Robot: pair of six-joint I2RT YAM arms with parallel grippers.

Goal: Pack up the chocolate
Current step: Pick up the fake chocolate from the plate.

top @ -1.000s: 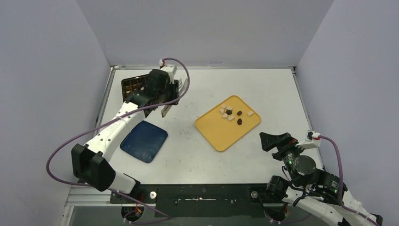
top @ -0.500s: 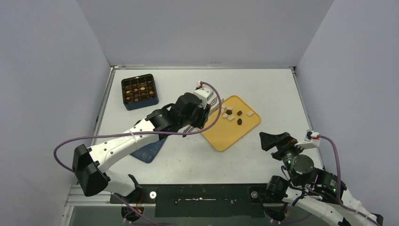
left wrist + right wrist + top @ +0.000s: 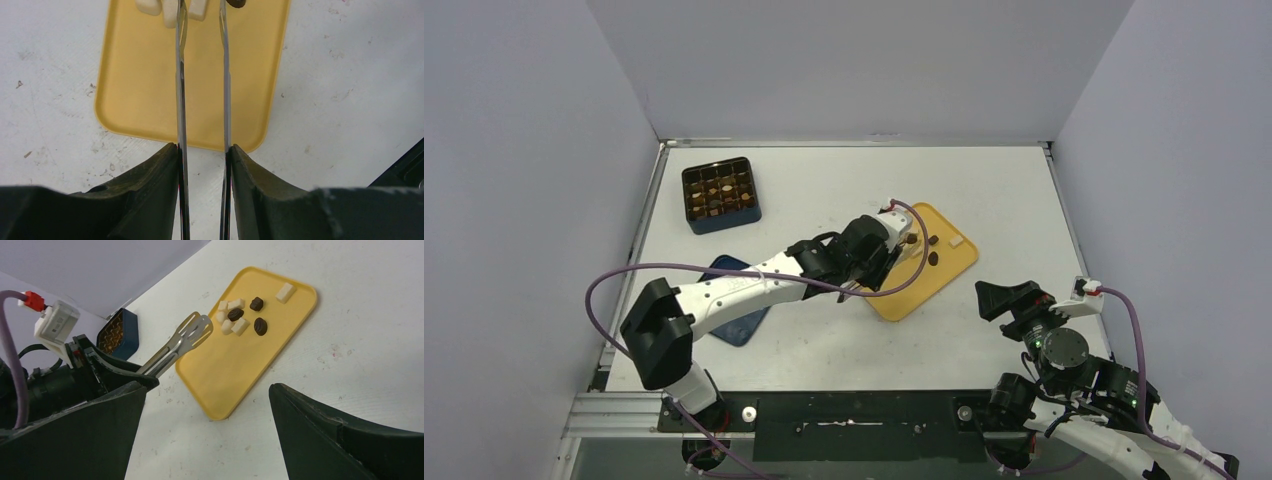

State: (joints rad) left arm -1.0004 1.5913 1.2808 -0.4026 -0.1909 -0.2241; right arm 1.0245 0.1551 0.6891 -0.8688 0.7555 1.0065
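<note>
Several small chocolate pieces lie at the far end of the yellow tray [image 3: 916,285]: cream cubes [image 3: 240,325] and dark rounded ones [image 3: 260,326]. My left gripper [image 3: 869,265] is shut on long metal tongs [image 3: 180,75] and reaches over the tray's near-left part. The two tong blades stand apart, their flat tips [image 3: 196,332] just short of the cream cubes [image 3: 148,6]; I see nothing held between them. The dark-blue box [image 3: 719,193], its cells partly filled with chocolates, sits at the back left. My right gripper [image 3: 208,386] is open and holds nothing, raised at the near right.
A dark-blue lid [image 3: 742,322] lies on the white table near the left, partly under my left arm. Grey walls close off the table at the back and on both sides. The left arm's purple cable [image 3: 624,275] loops above the table.
My left arm has swung with the tongs from the box at the back left, across the table, to the yellow tray. The right arm has not moved.
</note>
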